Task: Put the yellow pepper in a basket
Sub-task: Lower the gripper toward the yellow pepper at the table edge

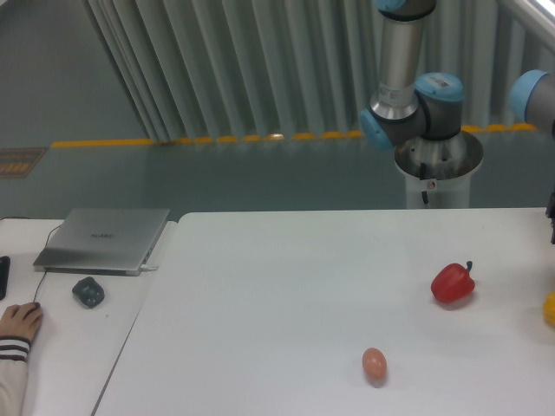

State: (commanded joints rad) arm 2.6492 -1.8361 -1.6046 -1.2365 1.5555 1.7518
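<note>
Only a sliver of the yellow pepper (550, 308) shows, at the far right edge of the white table (286, 286). A dark part at the right edge, above the pepper, looks like a bit of my gripper (551, 217). Most of it is cut off by the frame, so its fingers do not show. The robot arm (408, 95) rises behind the table and bends out of view to the right. No basket is in view.
A red pepper (453, 283) with a dark stem lies left of the yellow one. A tan-pink egg (374, 364) lies near the front. On the side desk at the left are a closed laptop (104, 239), a dark mouse (88, 291) and a person's hand (19, 322).
</note>
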